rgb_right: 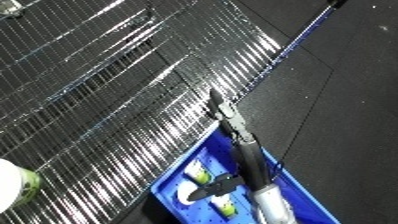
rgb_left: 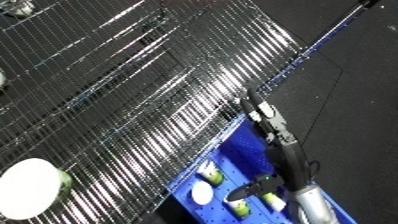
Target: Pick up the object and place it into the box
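A blue bin (rgb_left: pixel 233 131) sits at the lower middle, against the edge of a wire shelf (rgb_left: pixel 133 90). Inside it lie several white and green objects (rgb_left: pixel 210 173). Another white round object with a green side (rgb_left: pixel 31 189) rests on the wire shelf at the lower left. My right hand (rgb_left: pixel 277 131) reaches up from the bottom edge over the bin. Its fingers (rgb_right: pixel 222 107) stretch straight past the bin's far rim and its thumb (rgb_left: pixel 251 189) sticks out to the left above the objects. It holds nothing. My left hand does not show.
The shiny wire shelf fills the upper left. Dark floor (rgb_left: pixel 355 100) lies to the right of the shelf edge and the bin. A small pale thing (rgb_left: pixel 2 79) shows at the far left edge.
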You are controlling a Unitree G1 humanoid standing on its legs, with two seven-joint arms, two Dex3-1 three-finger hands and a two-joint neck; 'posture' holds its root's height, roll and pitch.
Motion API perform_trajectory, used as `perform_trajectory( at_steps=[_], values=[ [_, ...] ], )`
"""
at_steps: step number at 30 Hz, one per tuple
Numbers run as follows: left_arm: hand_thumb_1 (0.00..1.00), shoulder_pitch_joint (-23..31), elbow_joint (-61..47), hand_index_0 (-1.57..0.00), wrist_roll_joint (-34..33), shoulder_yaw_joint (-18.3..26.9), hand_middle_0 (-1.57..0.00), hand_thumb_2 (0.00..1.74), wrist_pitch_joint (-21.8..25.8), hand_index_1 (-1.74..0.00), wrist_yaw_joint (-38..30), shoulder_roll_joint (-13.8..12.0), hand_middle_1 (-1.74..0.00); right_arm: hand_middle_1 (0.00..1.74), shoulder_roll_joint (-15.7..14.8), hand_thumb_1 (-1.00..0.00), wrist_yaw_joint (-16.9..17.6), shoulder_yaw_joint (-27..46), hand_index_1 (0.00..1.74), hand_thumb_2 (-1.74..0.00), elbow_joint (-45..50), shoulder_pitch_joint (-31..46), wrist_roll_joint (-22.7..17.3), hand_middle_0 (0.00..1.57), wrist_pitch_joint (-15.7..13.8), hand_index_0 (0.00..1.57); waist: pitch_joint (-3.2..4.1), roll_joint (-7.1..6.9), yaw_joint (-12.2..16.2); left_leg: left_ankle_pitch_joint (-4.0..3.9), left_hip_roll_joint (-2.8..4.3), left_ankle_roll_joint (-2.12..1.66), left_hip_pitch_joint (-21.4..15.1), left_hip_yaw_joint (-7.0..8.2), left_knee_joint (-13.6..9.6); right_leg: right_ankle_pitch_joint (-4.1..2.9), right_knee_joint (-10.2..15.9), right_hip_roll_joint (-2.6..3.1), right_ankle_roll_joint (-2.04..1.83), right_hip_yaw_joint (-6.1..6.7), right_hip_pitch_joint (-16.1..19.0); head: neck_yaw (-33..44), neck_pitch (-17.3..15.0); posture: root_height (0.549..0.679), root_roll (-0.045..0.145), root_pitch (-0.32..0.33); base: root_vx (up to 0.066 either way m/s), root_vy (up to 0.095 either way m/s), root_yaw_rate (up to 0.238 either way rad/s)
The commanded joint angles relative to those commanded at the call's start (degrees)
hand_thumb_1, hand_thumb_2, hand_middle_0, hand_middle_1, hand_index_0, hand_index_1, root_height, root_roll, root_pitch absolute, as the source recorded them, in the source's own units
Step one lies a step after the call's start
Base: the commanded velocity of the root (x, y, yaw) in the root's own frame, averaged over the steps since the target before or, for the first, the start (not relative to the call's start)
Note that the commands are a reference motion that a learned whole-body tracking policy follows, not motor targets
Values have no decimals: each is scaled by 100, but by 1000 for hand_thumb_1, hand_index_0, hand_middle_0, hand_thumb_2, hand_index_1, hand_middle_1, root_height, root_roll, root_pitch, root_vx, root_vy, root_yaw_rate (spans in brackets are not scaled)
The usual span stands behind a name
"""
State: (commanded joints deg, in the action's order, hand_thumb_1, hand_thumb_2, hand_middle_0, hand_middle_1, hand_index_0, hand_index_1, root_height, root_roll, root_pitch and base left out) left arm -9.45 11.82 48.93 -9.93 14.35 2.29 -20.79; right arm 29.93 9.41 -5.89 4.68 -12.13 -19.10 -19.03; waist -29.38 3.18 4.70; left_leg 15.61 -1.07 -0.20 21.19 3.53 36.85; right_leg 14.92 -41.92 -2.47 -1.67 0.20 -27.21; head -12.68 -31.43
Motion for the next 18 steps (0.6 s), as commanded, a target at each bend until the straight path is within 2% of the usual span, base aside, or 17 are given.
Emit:
perform_trajectory(
  at_steps=[2, 5, 11, 18],
  values=[
    [1000, -66, 34, -1570, -125, -10, -1570, 1740, -135, -1740, 54, -74, -1740, 0, -225, 0, -233, -233, 0, 0, -29, -92, -210, 0, 175, 0, 9, -104, -164, -17, -28, 16, 91, -124, 102, -1, -106, -17, -26, -90, 4, 425, 19, 642, 83, 20, 80, -227, 346],
    [1000, -117, 64, -1570, -249, -9, -1570, 1740, -270, -1740, 137, -135, -1740, 0, -442, 0, -389, -416, 0, 0, -33, -158, -293, 0, 228, 0, 13, -179, -302, -76, -53, 19, 163, -218, 147, -19, -175, -18, -70, -169, -10, 699, 33, 641, 73, 14, 59, -130, 272],
    [1000, -174, 17, -1570, -342, -48, -1570, 1740, -428, -1740, 195, -152, -1740, 0, -595, 0, -540, -572, 0, 0, -25, -262, -326, 0, 343, 0, 15, -211, -434, -125, -67, 15, 200, -275, 177, 16, -296, -58, -102, -273, -21, 1091, -87, 638, 67, 8, 42, -29, 155],
    [1000, -166, -66, -1570, -409, -95, -1570, 1740, -649, -1740, 263, -179, -1740, 0, -661, 0, -530, -731, 0, 0, 67, -351, -236, 0, 527, 0, 24, -243, -600, -117, -107, 3, 178, -334, 253, 83, -429, -140, -122, -382, 29, 1375, -325, 636, 65, -6, 58, -15, 189]
  ],
)
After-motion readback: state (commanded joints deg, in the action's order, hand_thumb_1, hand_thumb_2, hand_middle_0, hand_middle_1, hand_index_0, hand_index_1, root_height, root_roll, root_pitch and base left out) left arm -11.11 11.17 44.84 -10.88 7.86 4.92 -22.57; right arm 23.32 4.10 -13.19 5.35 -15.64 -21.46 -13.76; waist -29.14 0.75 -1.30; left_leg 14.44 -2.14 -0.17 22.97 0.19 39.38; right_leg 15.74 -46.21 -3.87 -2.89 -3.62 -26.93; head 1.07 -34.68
